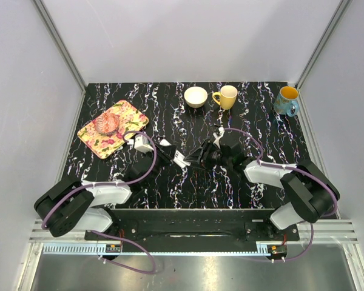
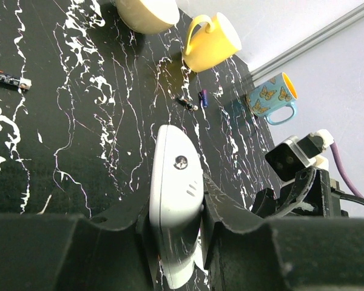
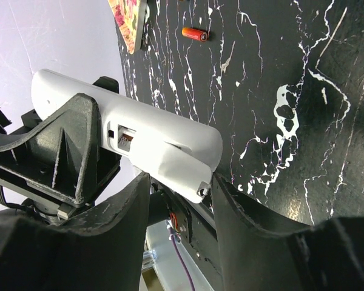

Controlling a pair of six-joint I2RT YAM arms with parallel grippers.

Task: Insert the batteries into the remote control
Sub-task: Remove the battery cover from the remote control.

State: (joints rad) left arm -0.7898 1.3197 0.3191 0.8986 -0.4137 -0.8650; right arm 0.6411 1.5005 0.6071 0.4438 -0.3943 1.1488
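A: Left gripper (image 2: pixel 176 206) clamps the slim white rectangular plastic remote control (image 2: pixel 173 176), held between both arms; right gripper (image 3: pixel 177 185) pinches a white rounded plastic cover piece (image 3: pixel 170 160) at its end.

B: Light, rigid, slippery shell, I'd judge; hold its long edges.

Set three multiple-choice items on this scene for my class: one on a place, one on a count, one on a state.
1. Where on the table is the floral tray?
A) left side
B) right side
C) near edge, centre

2. How many mugs stand on the table?
A) one
B) two
C) four

3. The remote control is:
A) lying flat on the table
B) gripped in the left claw
C) resting in the bowl

Answers:
1 A: in the top view, the tray lies towards the left edge.
2 B: only the yellow mug and the blue mug show.
3 B: the left wrist view shows the fingers pinching it.
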